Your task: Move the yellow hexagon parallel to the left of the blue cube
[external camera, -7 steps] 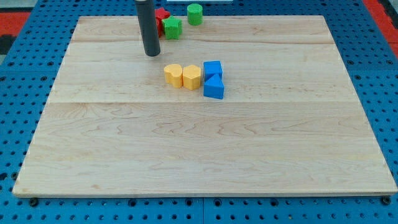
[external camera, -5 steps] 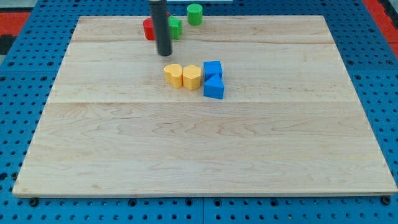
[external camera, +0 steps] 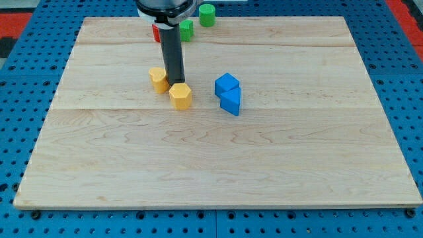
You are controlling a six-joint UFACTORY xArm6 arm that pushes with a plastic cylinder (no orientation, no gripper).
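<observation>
my tip (external camera: 176, 83) touches the top edge of the yellow hexagon block (external camera: 180, 96), which sits on the wooden desk (external camera: 211, 158) well left of the blue cube (external camera: 227, 83); no gripper shows.

Straight dark grey rod, round in section, smooth and matte, without markings or screws. Wider black collar with a pale lower edge at the view's top. My tip (external camera: 177, 82): plain blunt end, same dark grey.
</observation>
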